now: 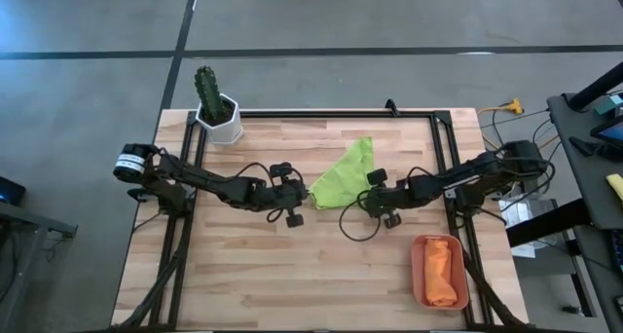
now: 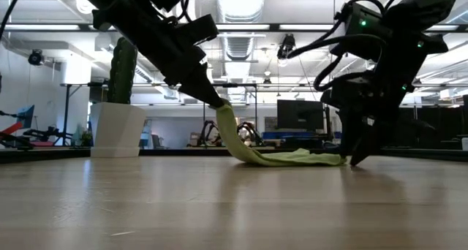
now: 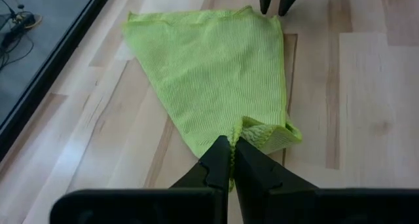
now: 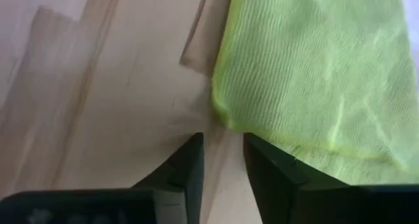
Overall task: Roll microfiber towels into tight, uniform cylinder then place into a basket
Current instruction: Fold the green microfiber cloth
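Left gripper [image 3: 230, 160] is pinched tight on one corner of the lime green microfiber towel [image 1: 347, 174] mid-table, lifting it, while the right gripper [image 4: 221, 160], fingers slightly parted and empty, stands at the towel's opposite corner.

2 black jointed arms [image 1: 224, 187], looped black cables, green LED.

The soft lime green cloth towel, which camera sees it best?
The left wrist view: the soft lime green cloth towel shows nearly whole, one corner pinched by the left gripper. The high view shows it small, the low view only edge-on, the right wrist view just one edge.
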